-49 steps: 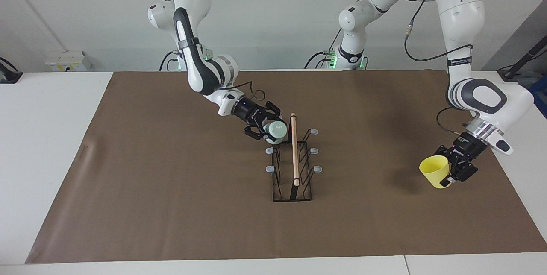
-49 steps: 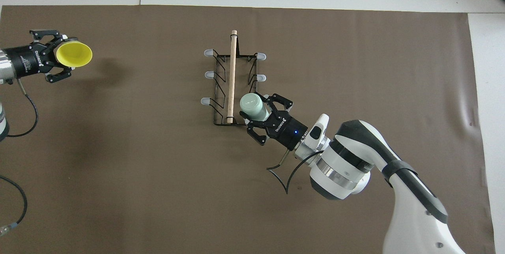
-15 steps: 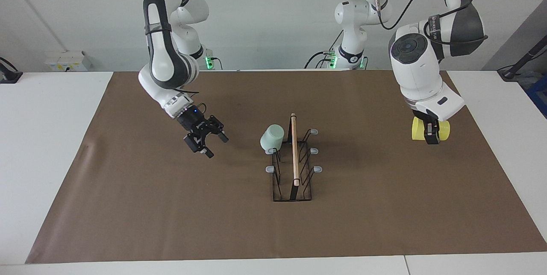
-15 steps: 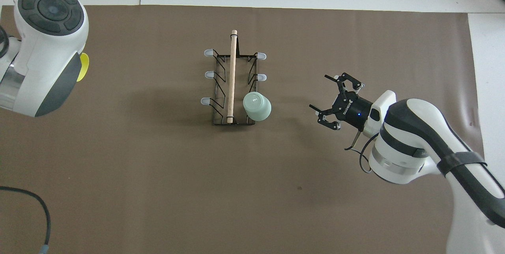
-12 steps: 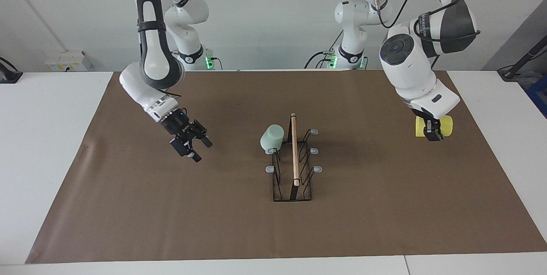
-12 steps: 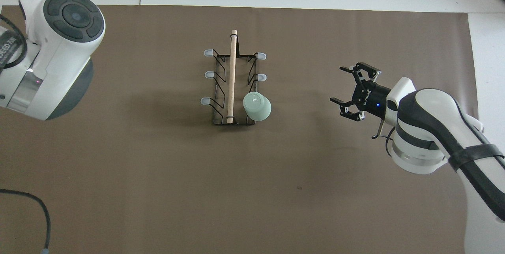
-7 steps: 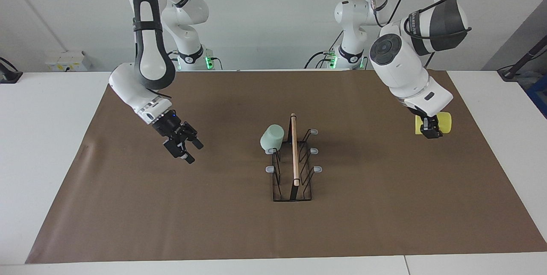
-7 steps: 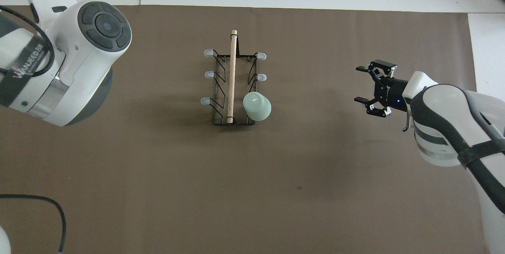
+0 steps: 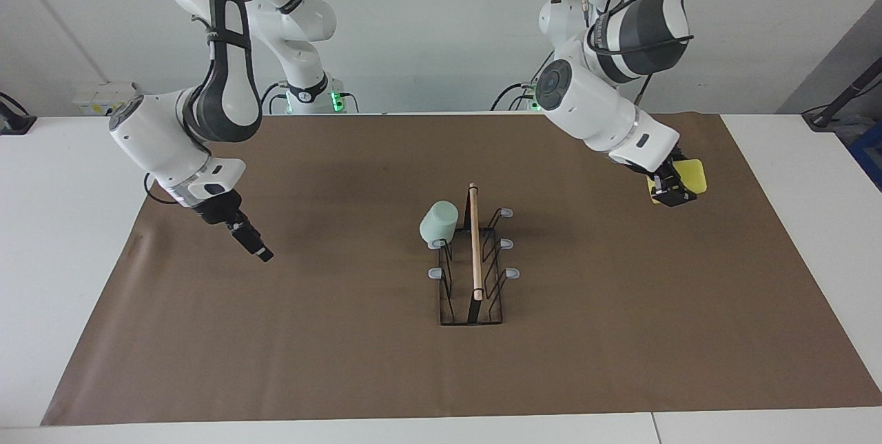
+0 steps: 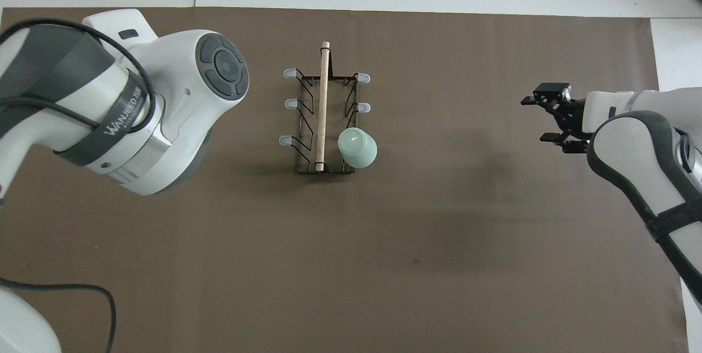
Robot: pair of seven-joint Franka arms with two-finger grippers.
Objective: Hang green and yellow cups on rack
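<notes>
I see the mint green cup [image 9: 438, 221] hung upside down on the rack [image 9: 473, 271] at mid-surface, on its prong nearest the robots. My left gripper [image 9: 672, 190] clamps the yellow cup [image 9: 689, 178] over the brown mat [image 9: 344, 361]; my right gripper [image 9: 256, 249], jaws wide, hangs over the mat's opposite end.

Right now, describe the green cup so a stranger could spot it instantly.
Mid-mat stands the black wire rack with a wooden rod on top. The green cup hangs upside down on its prong nearest the robots, on the right arm's side. It is the only cup there.
</notes>
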